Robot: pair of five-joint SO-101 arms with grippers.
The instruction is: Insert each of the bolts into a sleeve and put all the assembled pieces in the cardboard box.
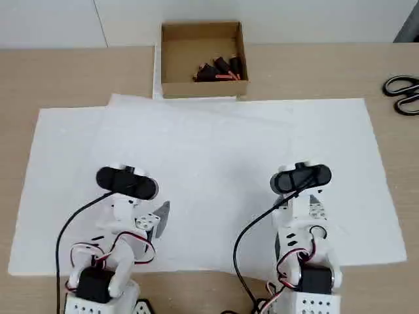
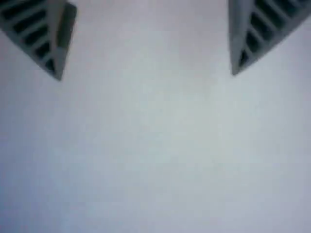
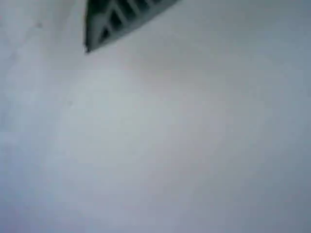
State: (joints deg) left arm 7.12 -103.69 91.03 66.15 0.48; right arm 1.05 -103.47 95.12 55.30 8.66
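Note:
The cardboard box [image 1: 171, 60] stands at the far middle of the table. Several black and red assembled pieces [image 1: 218, 69] lie in its right near corner. My left gripper [image 2: 146, 73] hangs open just over the white paper [image 1: 216, 157], nothing between its grey ribbed fingers [image 2: 245, 43]. In the high view that arm is folded back at the near left edge, one grey finger [image 1: 162, 216] sticking out to its right. My right gripper [image 3: 97, 39] also hovers over bare paper, its arm [image 1: 301, 216] folded back at the near right.
A large white paper sheet covers most of the tan table [image 1: 65, 72]. A pair of black-handled scissors [image 1: 402, 93] lies at the far right edge. Black cables [image 1: 252, 235] trail from both arms toward the near edge.

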